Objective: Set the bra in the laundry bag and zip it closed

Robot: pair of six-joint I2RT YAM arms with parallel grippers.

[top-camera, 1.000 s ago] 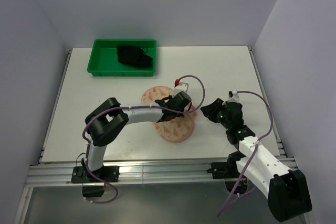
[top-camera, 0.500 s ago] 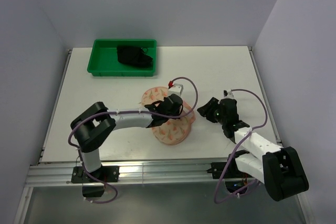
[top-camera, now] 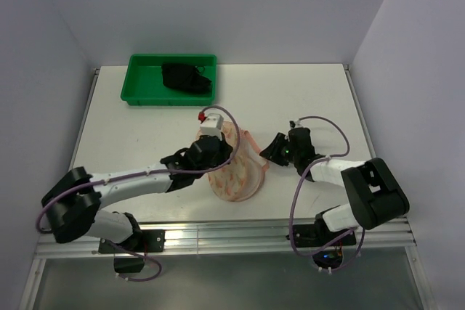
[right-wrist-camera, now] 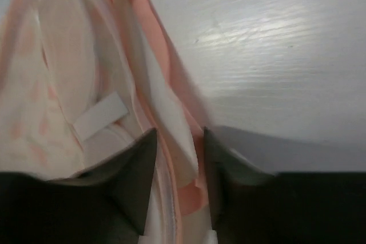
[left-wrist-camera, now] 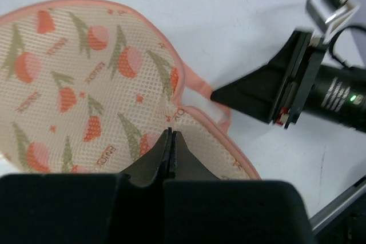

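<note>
Laundry bag point(left-wrist-camera: 86, 84) mesh lies right under my left gripper point(left-wrist-camera: 170, 136), whose jaws are pressed together with their tips at the bag's narrow waist. A fold of cloth is caught between them. My right gripper point(right-wrist-camera: 179, 135) sits at the bag's right edge, jaws apart, with the pink edging running up between them. The bag rests on the white table point(top-camera: 305, 99). The bra point(top-camera: 185, 78) lies well beyond the bag's far end, bunched in the green tray point(top-camera: 138, 94).

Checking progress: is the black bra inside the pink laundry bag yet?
Out: the black fabric bra lies in the green plastic tray, apart from the pink fabric laundry bag.
</note>
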